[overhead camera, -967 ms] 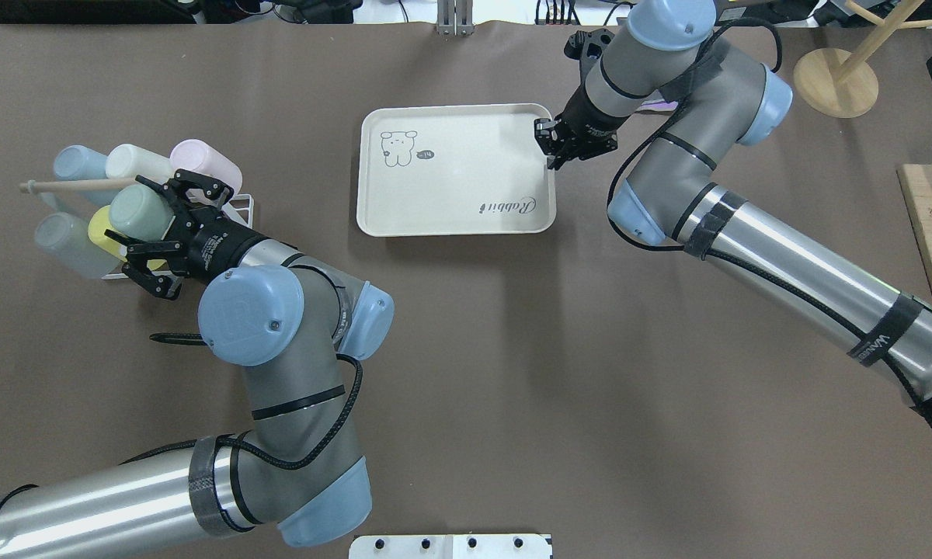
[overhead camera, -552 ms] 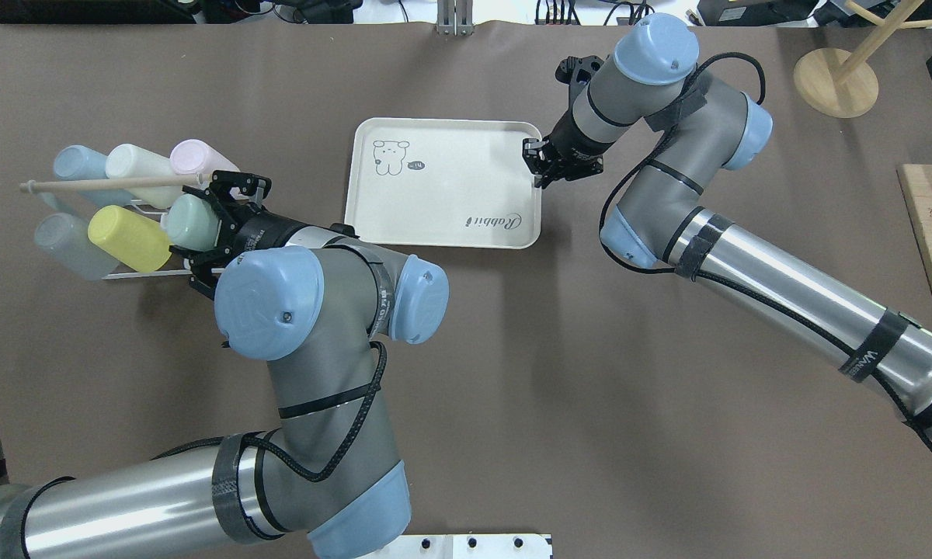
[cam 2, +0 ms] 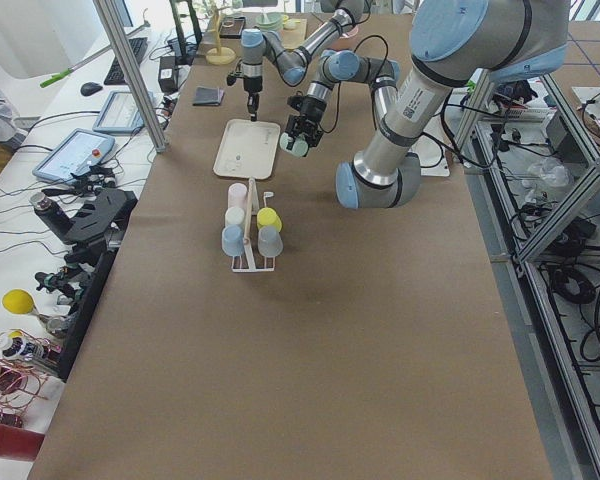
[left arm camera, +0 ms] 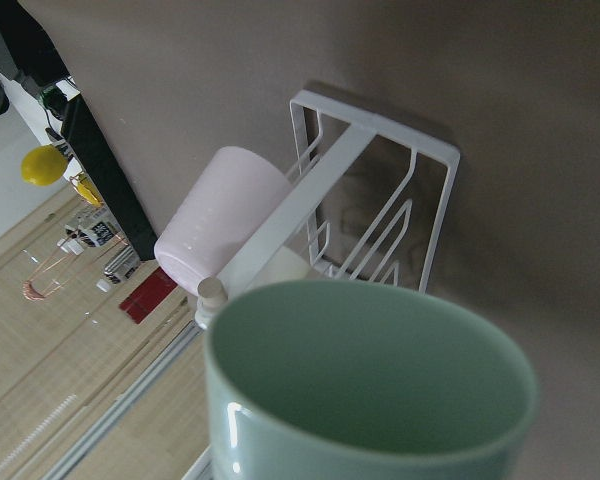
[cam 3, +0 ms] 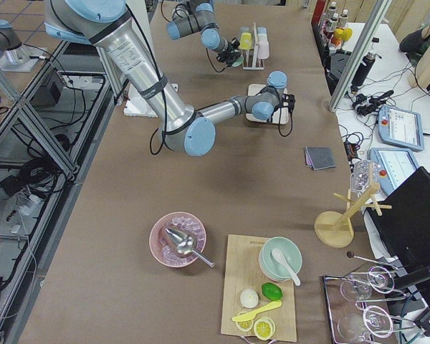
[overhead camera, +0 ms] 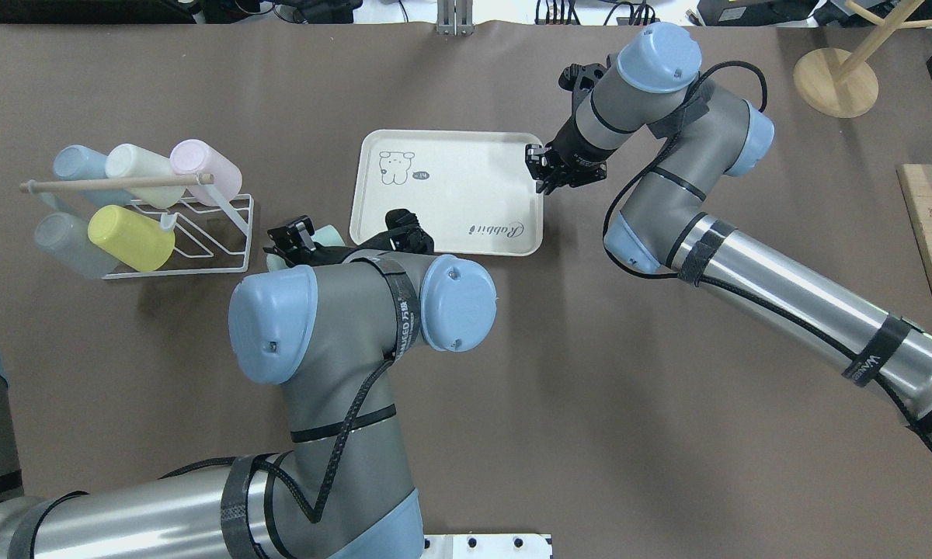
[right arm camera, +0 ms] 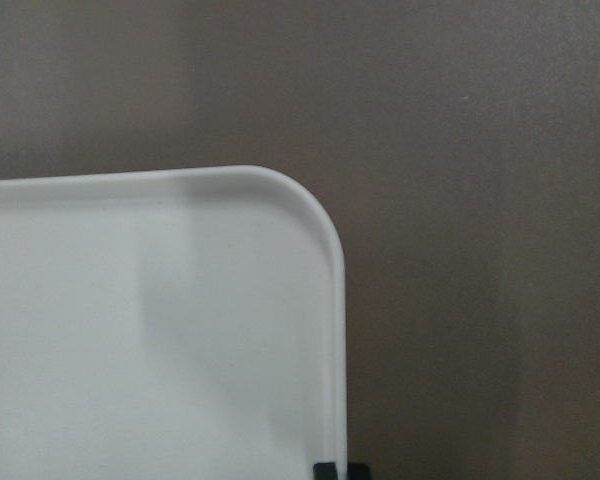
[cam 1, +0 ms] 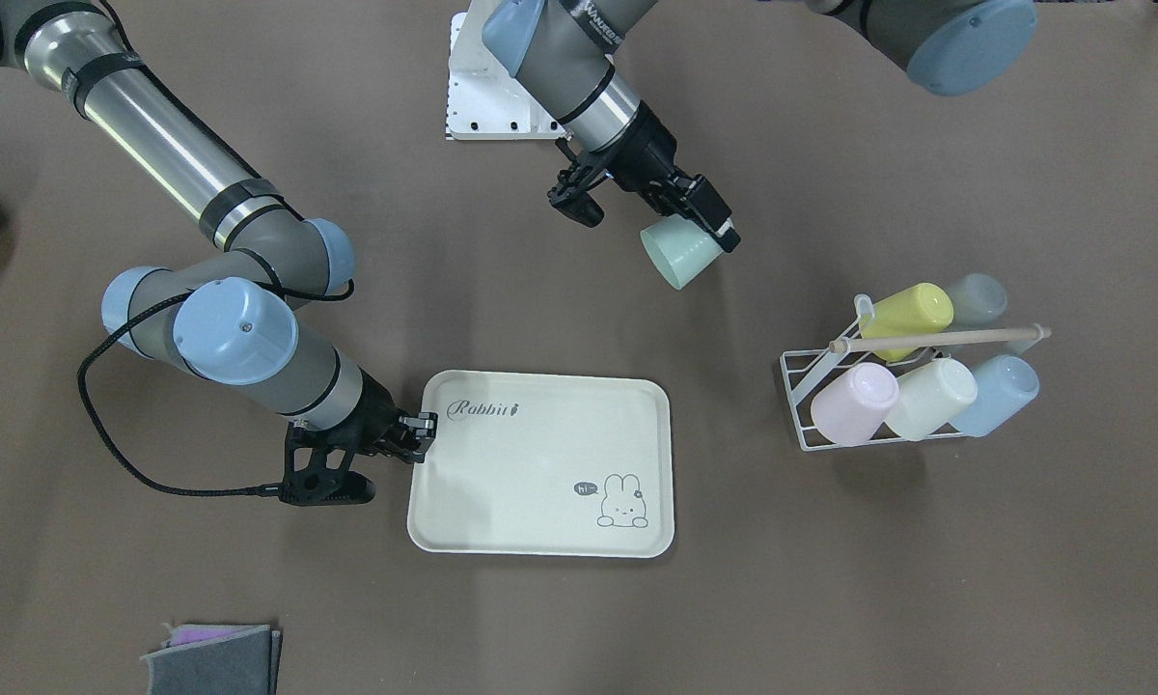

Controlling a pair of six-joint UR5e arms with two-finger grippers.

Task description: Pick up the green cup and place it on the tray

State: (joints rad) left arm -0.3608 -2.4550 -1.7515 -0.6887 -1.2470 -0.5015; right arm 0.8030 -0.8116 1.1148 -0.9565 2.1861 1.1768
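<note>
Gripping the green cup (cam 1: 680,253), the left gripper (cam 1: 687,224) has its fingers closed on the cup's sides near the base. Cup is tilted, mouth facing the wrist camera, base pointing away from the wrist. It is not on the tray (cam 1: 540,425): it sits off the tray's robot-side long edge, about level with the bunny-end corner and apart from the rim. In the overhead view the cup (overhead camera: 328,233) shows only as a sliver just beside that corner, mostly hidden by the left arm.

Right gripper (cam 1: 423,434) is at the tray's short edge by the "Rabbit" script, fingers pinched narrow on the rim. The right wrist view shows a rounded tray corner and dark fingertips (right arm camera: 335,468) at the rim. Tray lies flat on the table (cam 1: 830,579), nothing on it.

White wire rack (cam 1: 811,386) stands well apart from the tray, beyond its bunny end. It holds a yellow cup (cam 1: 912,309), a pink cup (cam 1: 854,403), a cream cup (cam 1: 931,398), a blue cup (cam 1: 999,391) and a greyish cup (cam 1: 975,297), all lying on their sides under a wooden rod (cam 1: 936,338). Folded grey cloth (cam 1: 212,656) lies off the tray's operator side, past the script end.
</note>
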